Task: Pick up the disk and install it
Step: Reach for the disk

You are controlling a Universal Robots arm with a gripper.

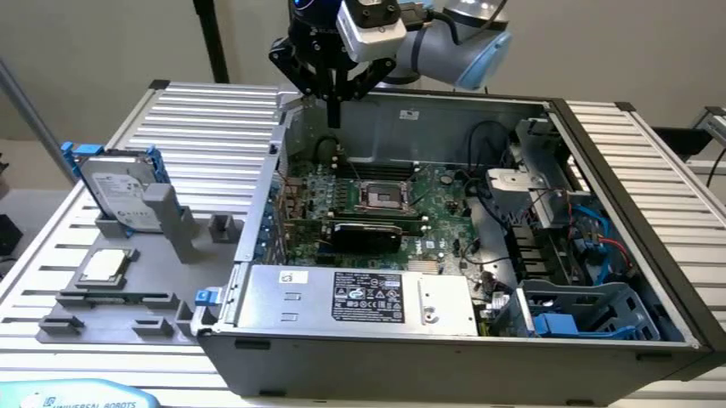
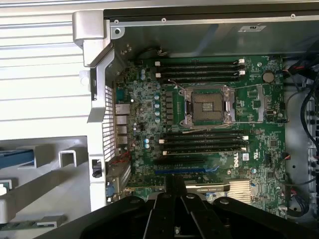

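Disk (image 1: 117, 191) upright in grey holder (image 1: 170, 223), open computer case (image 1: 454, 367) beside

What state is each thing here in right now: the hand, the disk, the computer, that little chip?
hand: shut, holding nothing, over the open computer case.
disk: standing upright in the grey stand, untouched.
computer case: side open, insides exposed.
chip: lying flat, untouched.

The open grey metal computer case (image 1: 454, 365) is seen whole, obliquely from above, in the exterior view. Its green rectangular circuit board (image 2: 259, 164) is looked down upon closely in the wrist view and is shared by both.
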